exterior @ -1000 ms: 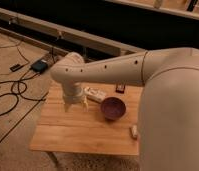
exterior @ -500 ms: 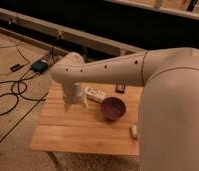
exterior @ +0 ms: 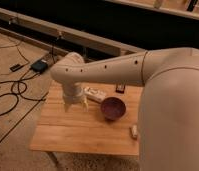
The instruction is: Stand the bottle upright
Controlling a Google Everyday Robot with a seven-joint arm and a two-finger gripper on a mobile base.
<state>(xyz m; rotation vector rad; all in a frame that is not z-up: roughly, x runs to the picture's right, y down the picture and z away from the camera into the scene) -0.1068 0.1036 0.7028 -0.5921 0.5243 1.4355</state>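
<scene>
Gripper [exterior: 76, 104] points straight down, well above the wooden table [exterior: 68, 135], toward its far left part as seen in the camera view. Grip state, released or clenched: released. Bottle [exterior: 95, 94] lies on its side on the table, just beside the gripper, between it and the purple bowl [exterior: 113, 107]. Small white block [exterior: 134, 131] sits near the front edge, well apart

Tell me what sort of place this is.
Probably a robotics lab or test room: loose cables and a black box lie on the floor, and a wooden table holds a purple bowl. The gripper hangs over the table beside the bottle.
</scene>
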